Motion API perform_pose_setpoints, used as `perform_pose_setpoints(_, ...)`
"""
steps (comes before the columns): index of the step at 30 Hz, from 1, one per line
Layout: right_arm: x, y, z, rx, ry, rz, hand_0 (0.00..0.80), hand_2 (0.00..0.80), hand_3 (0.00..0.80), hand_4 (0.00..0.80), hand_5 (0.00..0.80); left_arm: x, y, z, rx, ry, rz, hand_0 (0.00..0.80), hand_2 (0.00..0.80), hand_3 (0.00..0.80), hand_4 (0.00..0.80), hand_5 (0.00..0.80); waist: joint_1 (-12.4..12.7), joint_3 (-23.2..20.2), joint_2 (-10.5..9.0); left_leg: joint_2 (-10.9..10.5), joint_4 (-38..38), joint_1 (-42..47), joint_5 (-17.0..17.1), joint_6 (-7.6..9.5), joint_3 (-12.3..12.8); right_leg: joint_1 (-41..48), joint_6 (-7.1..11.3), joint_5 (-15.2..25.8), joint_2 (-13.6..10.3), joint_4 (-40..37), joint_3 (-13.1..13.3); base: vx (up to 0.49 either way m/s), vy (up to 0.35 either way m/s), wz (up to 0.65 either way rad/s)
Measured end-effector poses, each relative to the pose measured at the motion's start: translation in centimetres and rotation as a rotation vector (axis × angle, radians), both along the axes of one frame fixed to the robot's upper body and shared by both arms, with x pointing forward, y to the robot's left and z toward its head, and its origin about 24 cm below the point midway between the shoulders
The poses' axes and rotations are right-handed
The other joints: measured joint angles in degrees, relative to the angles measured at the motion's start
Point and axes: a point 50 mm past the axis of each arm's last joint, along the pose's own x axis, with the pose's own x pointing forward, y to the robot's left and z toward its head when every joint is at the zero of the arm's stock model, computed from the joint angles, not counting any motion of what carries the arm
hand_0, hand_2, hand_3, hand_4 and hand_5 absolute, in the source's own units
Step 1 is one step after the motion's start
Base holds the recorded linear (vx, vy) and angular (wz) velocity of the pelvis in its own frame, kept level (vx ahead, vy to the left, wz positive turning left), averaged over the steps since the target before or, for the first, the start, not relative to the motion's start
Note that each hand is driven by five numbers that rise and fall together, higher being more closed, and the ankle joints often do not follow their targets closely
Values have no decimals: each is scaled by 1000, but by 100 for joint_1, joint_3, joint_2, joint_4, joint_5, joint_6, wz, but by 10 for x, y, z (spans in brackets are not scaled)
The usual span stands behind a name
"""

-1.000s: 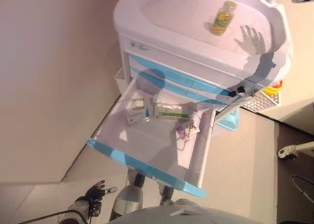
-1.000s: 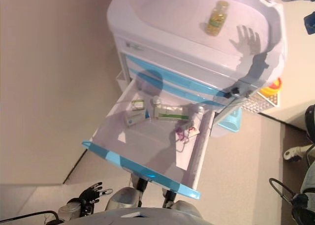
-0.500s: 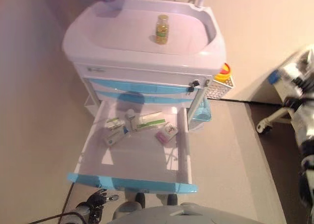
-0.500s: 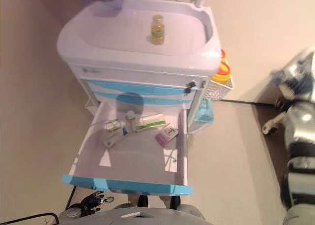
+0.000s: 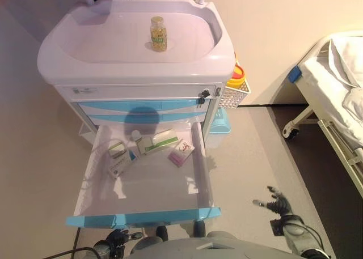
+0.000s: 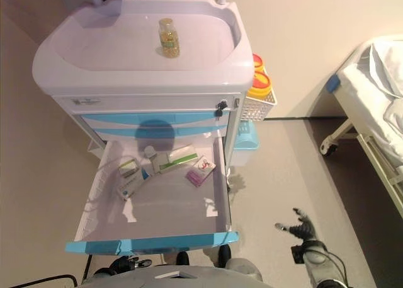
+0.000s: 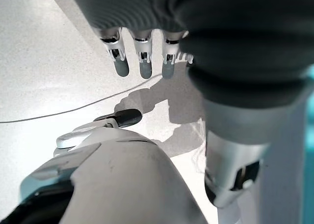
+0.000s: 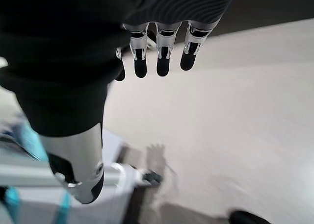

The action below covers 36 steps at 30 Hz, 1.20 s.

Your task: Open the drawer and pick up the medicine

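The white cart (image 5: 136, 60) has its lower blue-fronted drawer (image 5: 142, 216) pulled wide open. Inside lie a white and green box (image 5: 160, 141), a small white bottle (image 5: 136, 136), two small boxes (image 5: 118, 158) and a pink packet (image 5: 181, 153). A yellow pill bottle (image 5: 158, 33) stands on the cart top. My left hand (image 5: 116, 240) hangs low below the drawer front, fingers straight, empty. My right hand (image 5: 276, 201) hangs low to the right of the cart over the floor, fingers spread, empty. Both hands are well away from the medicine.
A white basket (image 5: 235, 94) with a yellow container (image 5: 237, 76) hangs on the cart's right side. A light blue bin (image 5: 220, 123) sits below it. A bed on wheels (image 5: 334, 106) stands at the right. A wall runs behind the cart.
The camera has swung, so the cart now sits squarely ahead. My right hand has come into view low at the right. The drawer stays open, its contents unmoved.
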Motion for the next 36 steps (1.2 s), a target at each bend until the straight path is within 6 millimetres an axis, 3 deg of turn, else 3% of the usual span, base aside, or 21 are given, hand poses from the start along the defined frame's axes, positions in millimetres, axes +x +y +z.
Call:
perform_pose_setpoints(3,-15,16,-12,43,35,-32,0,0,0,0,0,2,-1,0,-8,-26,35,0,0,0,0,0,-8,35,46,-14,13,-108,38,26,8,-121,-3,4,-8,40,8,-56,30,-1)
perform_pose_setpoints(6,-12,24,-13,52,11,-49,0,0,0,0,0,13,-7,1,-31,-80,65,0,0,0,0,0,-42,174,174,-38,33,-385,112,79,62,-461,-25,24,-33,186,38,-197,74,-5)
perform_pose_setpoints(10,30,39,0,47,-97,62,0,0,0,0,0,54,-13,11,-44,-213,100,0,0,0,0,0,-131,842,281,-68,358,-882,145,104,64,-986,-55,42,-88,588,27,-130,52,0)
perform_pose_setpoints(15,84,57,30,16,-268,244,0,0,0,0,0,107,-19,35,-23,-411,71,0,0,0,0,0,-137,1577,287,-68,719,-1388,119,60,58,-1556,-74,-22,-115,1081,42,-72,43,0)
perform_pose_setpoints(23,109,33,55,-121,-340,305,0,0,0,0,0,177,-8,96,117,-697,-104,0,0,0,0,0,-143,2186,290,-110,1309,-2097,68,87,65,-2426,-151,-275,-211,1976,120,-21,54,2)
perform_pose_setpoints(28,114,31,65,-130,-389,302,0,0,0,0,0,205,11,133,275,-792,-236,0,0,0,0,0,-279,2243,271,-100,1770,-2329,-119,105,240,-2717,-156,-354,-205,2354,326,21,109,-18)
perform_pose_setpoints(33,119,24,78,-161,-433,322,0,0,0,0,0,238,41,188,383,-872,-286,0,0,0,0,0,-567,2268,270,-103,2568,-2940,-414,173,306,-3250,-135,-373,-171,2788,565,-7,118,-23)
perform_pose_setpoints(36,114,17,79,-184,-429,328,0,0,0,0,0,258,61,233,456,-896,-305,0,0,0,0,0,-703,2289,269,-84,3055,-3272,-617,227,381,-3561,-94,-401,-134,3092,725,20,151,-27)
